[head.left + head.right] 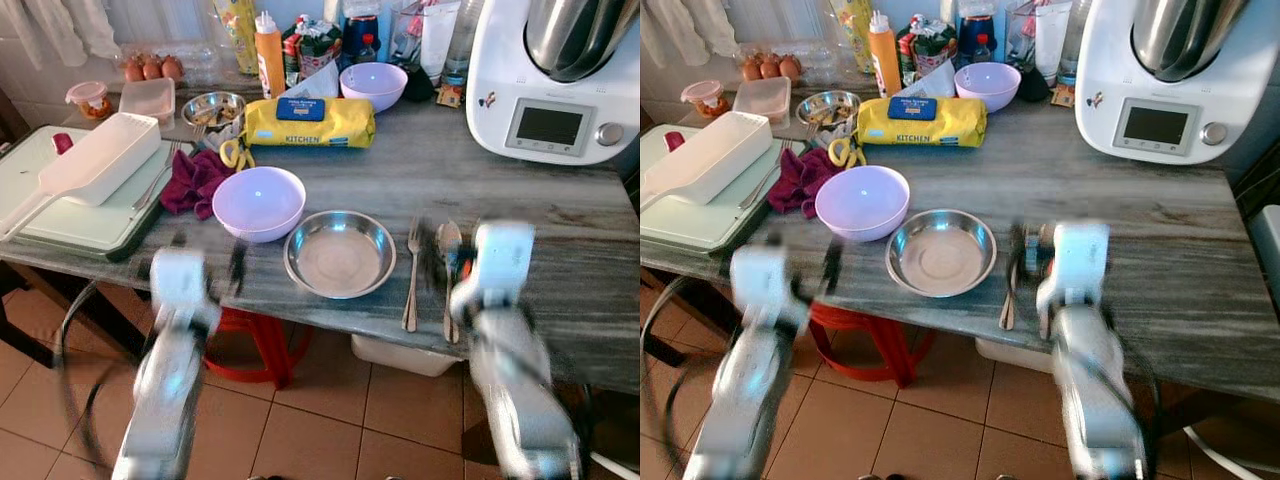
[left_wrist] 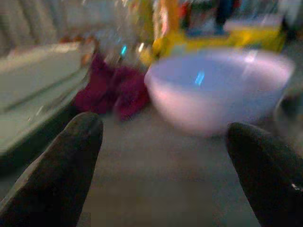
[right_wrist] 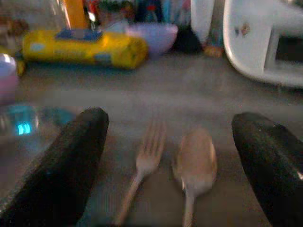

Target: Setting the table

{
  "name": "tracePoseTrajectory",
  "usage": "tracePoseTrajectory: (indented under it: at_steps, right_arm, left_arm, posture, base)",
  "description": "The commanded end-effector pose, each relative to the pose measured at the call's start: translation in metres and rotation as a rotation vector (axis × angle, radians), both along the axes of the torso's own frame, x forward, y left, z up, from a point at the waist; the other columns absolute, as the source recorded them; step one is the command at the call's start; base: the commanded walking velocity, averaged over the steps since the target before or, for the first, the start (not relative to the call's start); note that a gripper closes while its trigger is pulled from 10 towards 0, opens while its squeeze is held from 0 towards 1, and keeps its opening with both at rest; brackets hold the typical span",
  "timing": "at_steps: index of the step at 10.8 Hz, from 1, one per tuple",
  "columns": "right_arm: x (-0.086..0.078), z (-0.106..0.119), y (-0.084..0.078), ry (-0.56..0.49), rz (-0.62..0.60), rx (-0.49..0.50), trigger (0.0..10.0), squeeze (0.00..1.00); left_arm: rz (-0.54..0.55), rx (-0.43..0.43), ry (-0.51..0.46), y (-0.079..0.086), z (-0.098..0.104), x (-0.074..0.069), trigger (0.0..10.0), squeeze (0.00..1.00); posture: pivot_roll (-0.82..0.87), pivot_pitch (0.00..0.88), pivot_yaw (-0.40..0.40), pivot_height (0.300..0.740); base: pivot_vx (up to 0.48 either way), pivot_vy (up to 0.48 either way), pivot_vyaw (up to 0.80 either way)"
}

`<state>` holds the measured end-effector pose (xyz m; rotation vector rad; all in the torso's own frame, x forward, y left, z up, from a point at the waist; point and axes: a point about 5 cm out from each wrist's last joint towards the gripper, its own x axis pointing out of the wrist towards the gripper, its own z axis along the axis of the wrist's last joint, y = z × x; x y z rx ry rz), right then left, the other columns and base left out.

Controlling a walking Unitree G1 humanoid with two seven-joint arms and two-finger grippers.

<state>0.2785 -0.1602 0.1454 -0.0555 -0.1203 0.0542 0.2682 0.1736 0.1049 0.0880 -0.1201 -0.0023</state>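
A lavender bowl (image 1: 258,202) stands near the table's front edge, with a shallow steel plate (image 1: 340,253) just to its right. A fork (image 1: 412,275) and a spoon (image 1: 449,270) lie side by side to the right of the plate. My left gripper (image 2: 164,127) hovers open at the table edge, facing the lavender bowl (image 2: 218,90) with nothing between its fingers. My right gripper (image 3: 170,120) is open too, low over the handles of the fork (image 3: 147,161) and spoon (image 3: 195,163), one finger on either side. Both arms are blurred in the eye views.
At the back stand a second lavender bowl (image 1: 373,85), a yellow packet (image 1: 310,120), bottles and a small steel bowl (image 1: 213,108). A white kitchen machine (image 1: 555,85) fills the right rear. A white container (image 1: 100,160) on a green board and a maroon cloth (image 1: 195,180) lie left. A red stool (image 1: 255,340) is under the table.
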Motion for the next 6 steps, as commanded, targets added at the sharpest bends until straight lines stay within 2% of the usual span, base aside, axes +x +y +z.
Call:
tracePoseTrajectory:
  at_steps: [1, 3, 4, 6]
  right_arm:
    - [-0.005, 0.001, -0.006, -0.021, -0.009, -0.015, 10.0, 0.00]
    - [-0.017, -0.010, -0.017, 0.026, -0.023, -0.010, 10.0, 0.00]
    - [-0.017, -0.009, -0.018, 0.020, -0.027, -0.021, 10.0, 0.00]
    - [-0.018, 0.003, -0.018, -0.069, -0.055, -0.109, 10.0, 0.00]
  left_arm:
    - [0.038, 0.033, -0.002, 0.012, -0.001, -0.006, 10.0, 0.00]
    - [0.098, 0.054, -0.014, 0.027, 0.002, -0.014, 10.0, 0.00]
    - [0.099, 0.053, -0.012, 0.026, 0.001, -0.015, 10.0, 0.00]
    - [0.096, 0.072, -0.030, 0.017, 0.003, -0.016, 10.0, 0.00]
  posture:
    - [-0.11, 0.085, 0.054, 0.740]
    - [-0.10, 0.083, 0.060, 0.740]
    - [-0.10, 0.082, 0.060, 0.740]
    - [-0.11, 0.088, 0.062, 0.740]
  base:
    - [0.000, 0.000, 0.00]
    - [0.000, 0.000, 0.00]
    - [0.000, 0.000, 0.00]
    - [0.000, 0.000, 0.00]
